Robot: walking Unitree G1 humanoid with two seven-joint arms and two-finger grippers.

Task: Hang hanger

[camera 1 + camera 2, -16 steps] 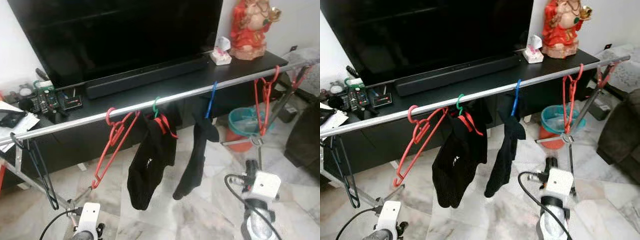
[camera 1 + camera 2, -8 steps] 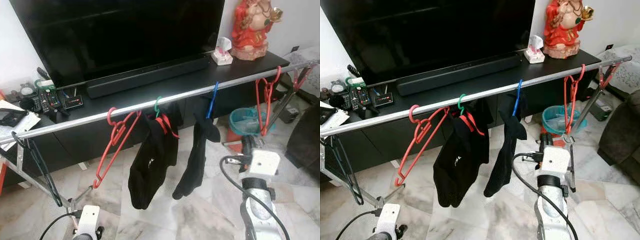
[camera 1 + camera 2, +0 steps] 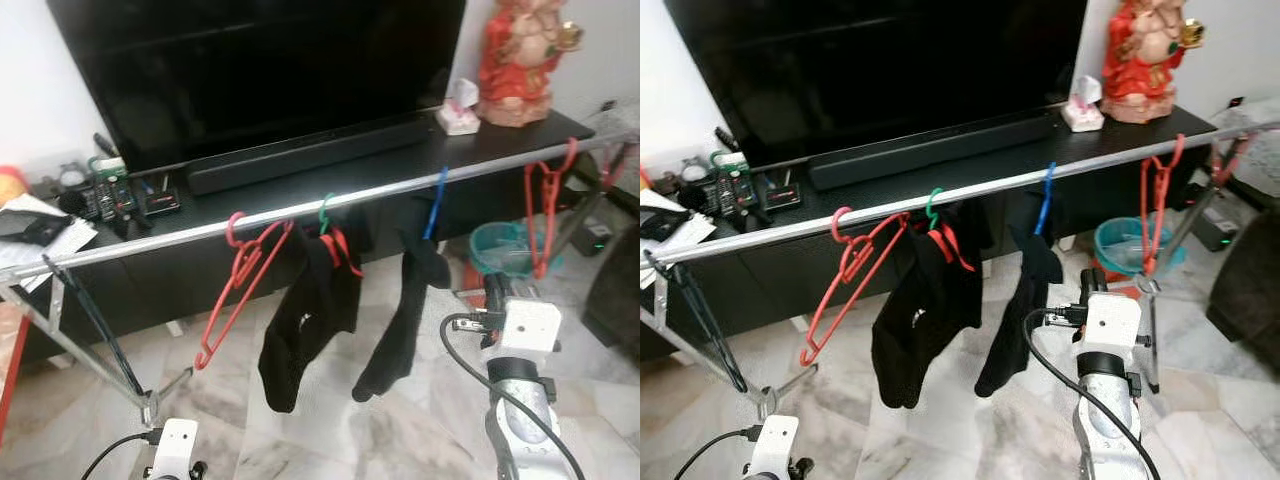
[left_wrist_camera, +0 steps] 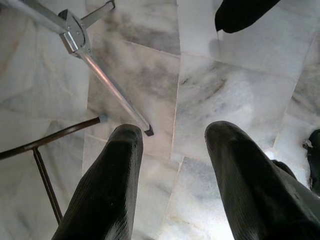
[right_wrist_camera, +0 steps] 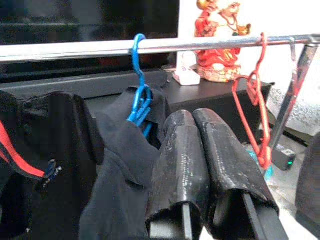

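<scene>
Television [image 3: 270, 70], soundbar [image 3: 310, 157] (red statue [image 3: 522, 55])

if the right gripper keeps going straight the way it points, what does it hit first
Probably the black sock on the blue hanger. The right gripper, fingers pressed together, points forward under the rail between that sock and the red hanger; depth is unclear, so it might pass just beside the sock.

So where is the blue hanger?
The blue plastic hanger hooks over the silver rail, holding a black sock, between the green hanger and the right-hand red hanger.
</scene>
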